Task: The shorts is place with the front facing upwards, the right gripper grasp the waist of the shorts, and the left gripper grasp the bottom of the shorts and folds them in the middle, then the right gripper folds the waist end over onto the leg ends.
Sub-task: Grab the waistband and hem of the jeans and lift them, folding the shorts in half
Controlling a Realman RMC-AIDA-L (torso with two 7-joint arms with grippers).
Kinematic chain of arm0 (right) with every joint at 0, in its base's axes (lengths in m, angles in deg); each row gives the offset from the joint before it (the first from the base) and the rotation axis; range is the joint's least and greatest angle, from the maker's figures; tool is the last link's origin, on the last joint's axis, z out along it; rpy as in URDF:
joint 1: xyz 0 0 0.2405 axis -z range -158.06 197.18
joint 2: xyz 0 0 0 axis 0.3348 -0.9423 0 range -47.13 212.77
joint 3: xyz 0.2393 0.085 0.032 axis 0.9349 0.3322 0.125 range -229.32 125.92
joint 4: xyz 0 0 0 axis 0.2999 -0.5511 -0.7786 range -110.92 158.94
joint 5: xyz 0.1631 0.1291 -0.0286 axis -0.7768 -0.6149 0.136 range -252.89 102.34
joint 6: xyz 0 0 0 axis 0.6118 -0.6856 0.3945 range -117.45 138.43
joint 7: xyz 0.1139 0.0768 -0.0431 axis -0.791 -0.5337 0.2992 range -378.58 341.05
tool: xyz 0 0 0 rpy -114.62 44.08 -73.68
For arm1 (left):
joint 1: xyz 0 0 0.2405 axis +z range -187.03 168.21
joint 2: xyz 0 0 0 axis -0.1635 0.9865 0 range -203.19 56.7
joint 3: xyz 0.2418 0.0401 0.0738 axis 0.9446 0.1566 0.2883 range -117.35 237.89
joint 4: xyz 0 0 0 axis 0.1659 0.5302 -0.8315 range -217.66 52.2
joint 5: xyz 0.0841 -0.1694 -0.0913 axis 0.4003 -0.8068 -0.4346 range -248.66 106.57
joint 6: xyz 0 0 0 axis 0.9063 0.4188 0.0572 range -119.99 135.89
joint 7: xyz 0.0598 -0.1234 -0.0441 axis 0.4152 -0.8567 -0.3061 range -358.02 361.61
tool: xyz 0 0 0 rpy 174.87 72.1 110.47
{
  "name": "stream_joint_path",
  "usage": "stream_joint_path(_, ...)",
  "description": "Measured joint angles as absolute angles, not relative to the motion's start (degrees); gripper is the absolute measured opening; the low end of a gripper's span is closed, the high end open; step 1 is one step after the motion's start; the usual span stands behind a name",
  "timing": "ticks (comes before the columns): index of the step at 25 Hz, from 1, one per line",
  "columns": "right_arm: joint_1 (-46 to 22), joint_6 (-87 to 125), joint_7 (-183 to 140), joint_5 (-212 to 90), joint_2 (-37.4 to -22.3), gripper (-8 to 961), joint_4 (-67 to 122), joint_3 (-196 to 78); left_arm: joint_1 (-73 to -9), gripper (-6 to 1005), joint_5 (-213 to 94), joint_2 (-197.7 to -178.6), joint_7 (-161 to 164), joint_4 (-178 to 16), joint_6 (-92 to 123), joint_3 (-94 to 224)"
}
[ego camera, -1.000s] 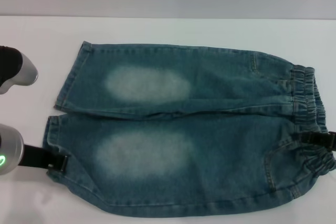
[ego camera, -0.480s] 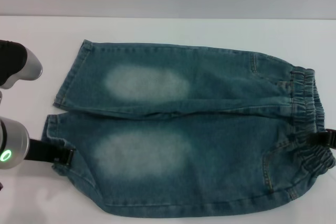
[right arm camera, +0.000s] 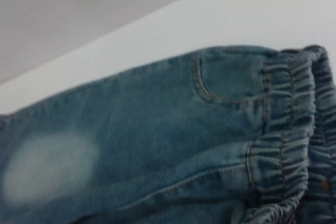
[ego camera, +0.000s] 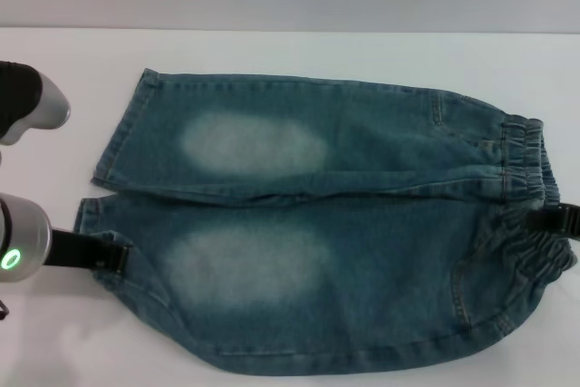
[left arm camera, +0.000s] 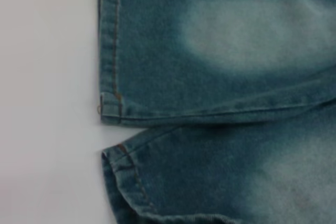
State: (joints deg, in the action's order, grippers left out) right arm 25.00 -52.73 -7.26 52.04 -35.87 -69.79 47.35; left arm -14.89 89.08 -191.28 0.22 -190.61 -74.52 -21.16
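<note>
Both grippers work at the near edge of the shorts, which lie front-up and flat on the white table, legs toward the left arm, waist toward the right. The left gripper reaches in from the side and grasps the hem of the near leg; the cloth bunches just beside its black fingertips, so it appears clenched on the denim. The right gripper sits at the opposite end, its dark fingers touching the gathered waistband at the near side; it appears to pinch the elastic, though most of it lies out of view. Holding both ends of the same near half suits the first step: by this judgement the near leg is to be lifted and laid over the far one.

Beyond the grippers, the far leg lies untouched, well apart from either hand. The denim is blue-green with a pale faded patch on each thigh, orange stitching along the hems and pocket, and a puckered elastic waist. The left wrist view shows the two leg hems meeting at the inner seam, the near one curled.
</note>
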Motion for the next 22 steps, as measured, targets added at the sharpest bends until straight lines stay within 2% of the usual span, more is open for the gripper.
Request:
stream_joint_path(8,23.95,-44.3,-1.72,43.29,-36.06,3,-63.99,48.84,-14.8,30,89.07,-191.15,1.82,-188.16,-70.77,-26.66)
stream_joint_path(22,16.53,-40.56,28.85,-3.4,-35.99,4,-34.77,57.2,-17.41,33,82.53,-191.15,5.51,-182.45,-56.82,-33.27)
